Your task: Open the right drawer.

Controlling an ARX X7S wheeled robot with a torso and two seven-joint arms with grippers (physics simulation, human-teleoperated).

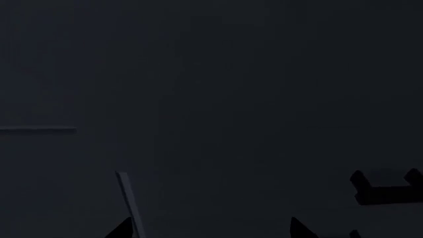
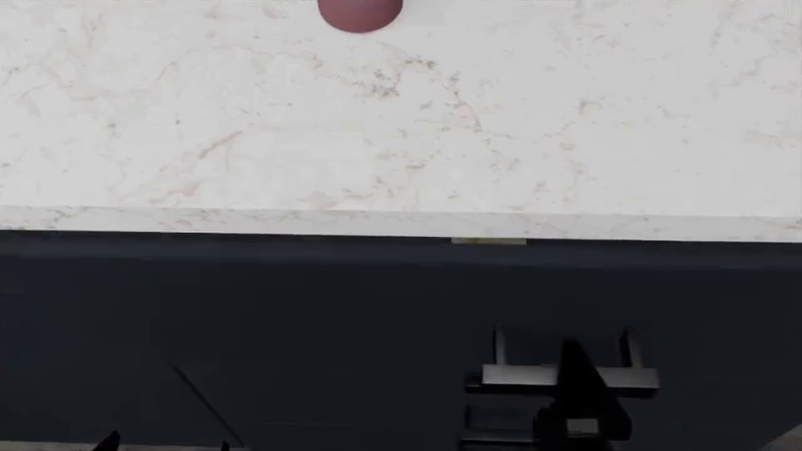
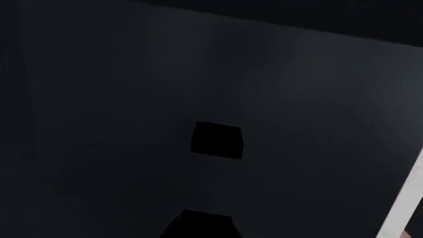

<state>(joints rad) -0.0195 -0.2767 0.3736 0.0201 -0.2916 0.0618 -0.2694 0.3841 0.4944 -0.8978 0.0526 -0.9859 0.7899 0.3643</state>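
Observation:
The right drawer (image 2: pixel 664 301) is the dark navy front under the marble counter. Its silver-grey bar handle (image 2: pixel 520 379) stands out on two posts. My right gripper (image 2: pixel 574 362) lies across the middle of that bar, its tip reaching past the bar toward the front. In the right wrist view its fingers (image 3: pixel 201 223) show as one merged black mass against the navy drawer front (image 3: pixel 119 99), so it is shut on the handle. My left gripper (image 1: pixel 211 230) is open, empty, and close to the navy front, left of a silver-grey handle (image 1: pixel 387 192). Its tips (image 2: pixel 107 440) peek in low at the left.
A white marble countertop (image 2: pixel 401 141) overhangs the drawers, with a round maroon object (image 2: pixel 361 13) at its far edge. A second silver-grey bar handle (image 2: pixel 495 437) sits below the first. A pale seam edge (image 1: pixel 129 198) runs beside my left finger.

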